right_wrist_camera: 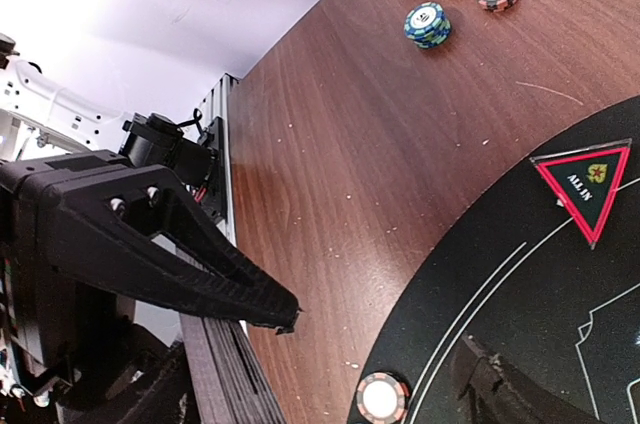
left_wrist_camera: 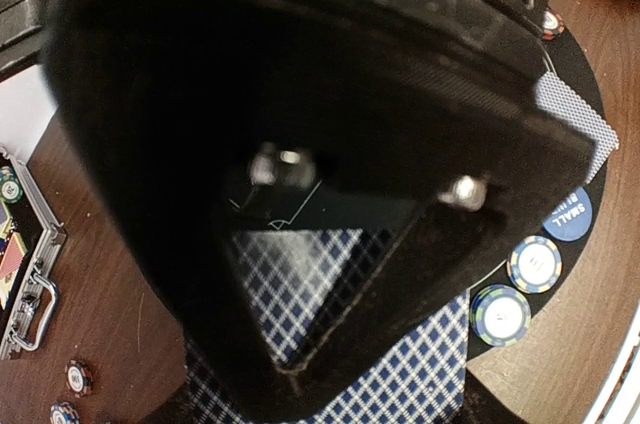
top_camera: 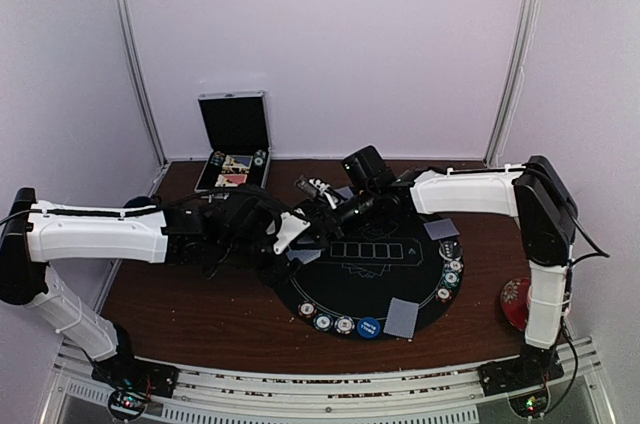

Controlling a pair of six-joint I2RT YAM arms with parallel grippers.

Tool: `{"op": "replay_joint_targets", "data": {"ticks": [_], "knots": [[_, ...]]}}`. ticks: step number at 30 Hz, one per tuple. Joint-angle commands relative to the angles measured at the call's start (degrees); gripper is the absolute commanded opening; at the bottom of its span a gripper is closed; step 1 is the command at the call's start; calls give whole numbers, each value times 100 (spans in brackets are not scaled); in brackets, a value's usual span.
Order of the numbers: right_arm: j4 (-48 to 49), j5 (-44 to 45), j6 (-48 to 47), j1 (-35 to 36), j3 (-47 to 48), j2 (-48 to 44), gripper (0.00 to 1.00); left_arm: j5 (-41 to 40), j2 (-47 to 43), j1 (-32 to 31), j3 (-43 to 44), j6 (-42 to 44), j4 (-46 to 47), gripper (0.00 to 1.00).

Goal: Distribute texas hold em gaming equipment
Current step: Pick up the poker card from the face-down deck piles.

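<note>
Both arms meet over the far-left rim of the black mat (top_camera: 385, 289), and that is where the next move looks to be decided. The left gripper (top_camera: 288, 232) hangs low there, right over a blue-checked stack of playing cards (left_wrist_camera: 400, 374). Its own finger blocks its camera, so I cannot tell whether the jaws pinch the cards or only sit above them. The cards' long side runs out from under that finger toward the mat's left edge. The right gripper (right_wrist_camera: 380, 336) comes in from the mat's far side with its jaws wide apart and nothing between them, poised above the rim. Just inside the rim lies the red triangle marker (right_wrist_camera: 587, 184), flat on the mat with one corner close to the edge, off to one side of the right gripper's gap. A red-and-white chip (right_wrist_camera: 382, 397) sits on the rim almost beneath that gap. More chips (right_wrist_camera: 428, 24) lie on bare wood beyond the mat. By my reckoning the right arm is nearer to marker and chip; which it wants I cannot say.
</note>
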Motion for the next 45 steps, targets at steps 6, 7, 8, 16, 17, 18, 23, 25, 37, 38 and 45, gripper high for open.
{"op": "replay_joint_targets", "data": {"ticks": [6, 7, 8, 16, 17, 18, 23, 25, 37, 38, 45], "knots": [[-440, 419, -289, -140, 262, 131, 72, 44, -179, -58, -2, 83, 230, 63], [-448, 425, -303, -195, 230, 99, 70, 42, -179, -60, -9, 83, 230, 63], [-445, 434, -312, -245, 188, 57, 67, 44, -179, -60, -7, 88, 234, 63], [-558, 2, -420, -345, 94, -58, 48, 26, -137, -60, -9, 89, 233, 64], [-608, -108, -456, -344, 128, -63, 46, 17, -135, -61, -7, 88, 230, 64], [-672, -217, -498, -337, 155, -64, 43, 10, -128, -60, -5, 88, 234, 63], [-905, -513, -647, -326, 216, -224, 36, 4, -100, -61, -3, 86, 229, 64], [-1003, -542, -707, -327, 224, -311, 35, -5, -100, -67, -8, 85, 224, 64], [-1299, -729, -966, -327, 172, -603, 15, -32, -65, -62, -1, 89, 223, 64], [-1309, -779, -963, -322, 173, -584, 12, -36, -57, -66, -7, 85, 221, 64], [-1555, -905, -1094, -327, 270, -523, 0, -35, -51, -65, -9, 85, 226, 64]]}}
